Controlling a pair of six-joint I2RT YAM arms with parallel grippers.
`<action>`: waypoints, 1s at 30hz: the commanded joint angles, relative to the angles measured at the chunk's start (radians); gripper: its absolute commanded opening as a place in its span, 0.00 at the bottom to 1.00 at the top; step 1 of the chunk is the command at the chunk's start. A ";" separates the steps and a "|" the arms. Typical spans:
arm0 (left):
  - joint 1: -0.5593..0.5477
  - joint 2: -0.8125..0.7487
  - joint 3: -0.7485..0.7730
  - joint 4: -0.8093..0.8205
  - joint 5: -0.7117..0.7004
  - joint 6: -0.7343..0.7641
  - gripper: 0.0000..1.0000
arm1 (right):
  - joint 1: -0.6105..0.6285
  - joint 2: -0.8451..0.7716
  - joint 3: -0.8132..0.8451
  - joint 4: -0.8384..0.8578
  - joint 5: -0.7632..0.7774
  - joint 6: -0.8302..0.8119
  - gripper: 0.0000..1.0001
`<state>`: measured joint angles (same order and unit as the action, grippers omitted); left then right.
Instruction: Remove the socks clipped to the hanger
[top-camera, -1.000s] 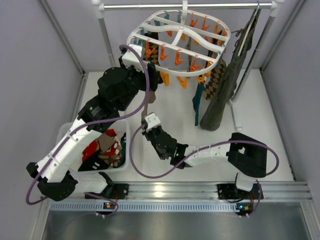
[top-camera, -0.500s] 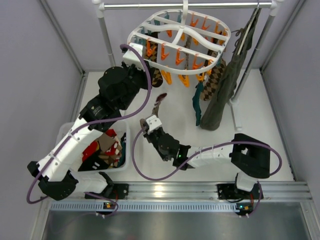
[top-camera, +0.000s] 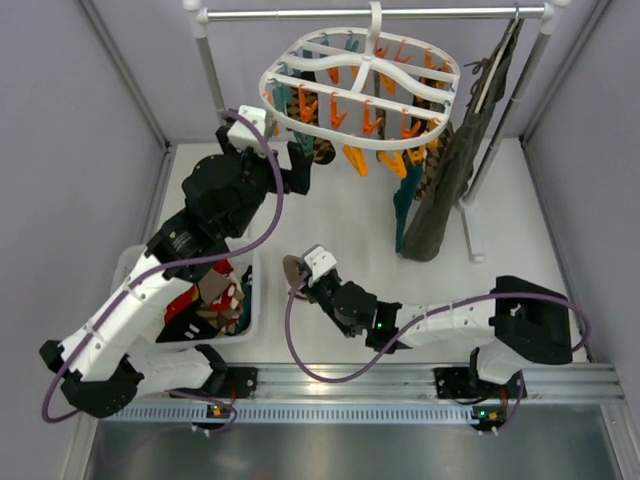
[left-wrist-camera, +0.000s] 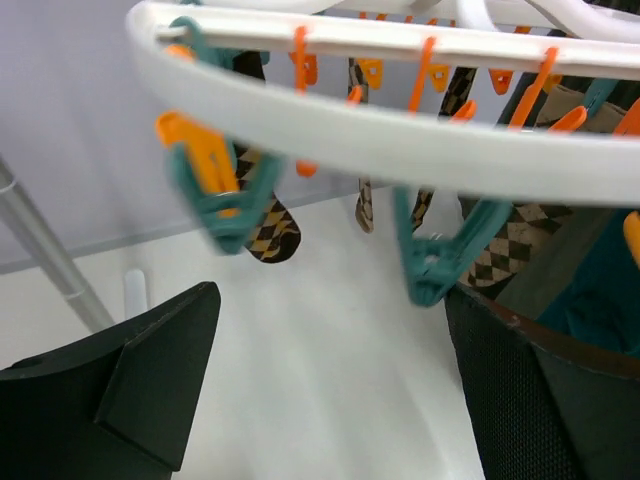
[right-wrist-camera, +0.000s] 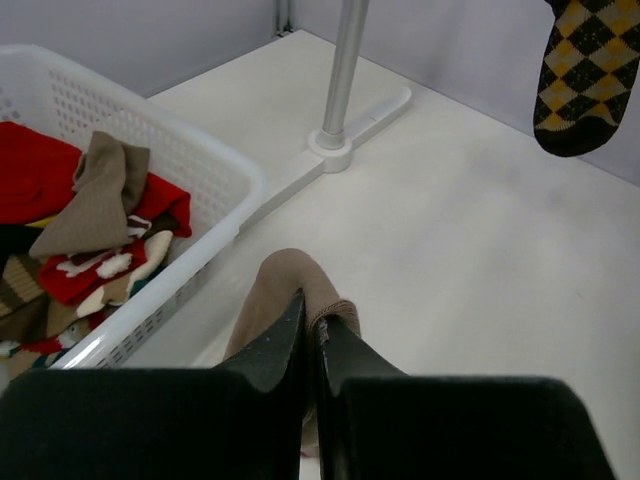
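Since 1 s ago, R tool (right-wrist-camera: 312, 312), clamped on brown sock (right-wrist-camera: 288, 283), has pulled it off hanger (top-camera: 360, 85) and down beside basket (right-wrist-camera: 215, 170); L tool (left-wrist-camera: 330, 385), jaws wide, now sits under rim; argyle socks (left-wrist-camera: 270, 225) remain clipped.

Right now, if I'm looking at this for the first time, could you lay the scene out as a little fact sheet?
hanger: white oval frame with orange and teal clips, hung from a rail
socks on it: several, including an argyle sock and a teal sock
left gripper: open, just under the frame's rim
right gripper: shut on a brown sock, low beside the basket
basket: white, holds mixed clothes
olive garment: hanging right of the frame
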<state>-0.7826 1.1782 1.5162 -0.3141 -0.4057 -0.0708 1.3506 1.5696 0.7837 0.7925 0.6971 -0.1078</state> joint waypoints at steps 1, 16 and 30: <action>-0.003 -0.129 -0.063 0.032 -0.057 -0.039 0.98 | 0.015 -0.111 -0.012 -0.060 -0.091 0.037 0.00; -0.001 -0.667 -0.381 -0.322 -0.301 -0.250 0.98 | 0.010 -0.050 0.392 -0.427 -0.692 -0.006 0.00; -0.001 -0.888 -0.430 -0.326 -0.603 -0.273 0.99 | -0.024 0.393 0.824 -0.518 -0.932 0.039 0.19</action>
<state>-0.7826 0.2836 1.0683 -0.6487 -0.9169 -0.3405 1.3430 1.8877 1.5417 0.2935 -0.1738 -0.0994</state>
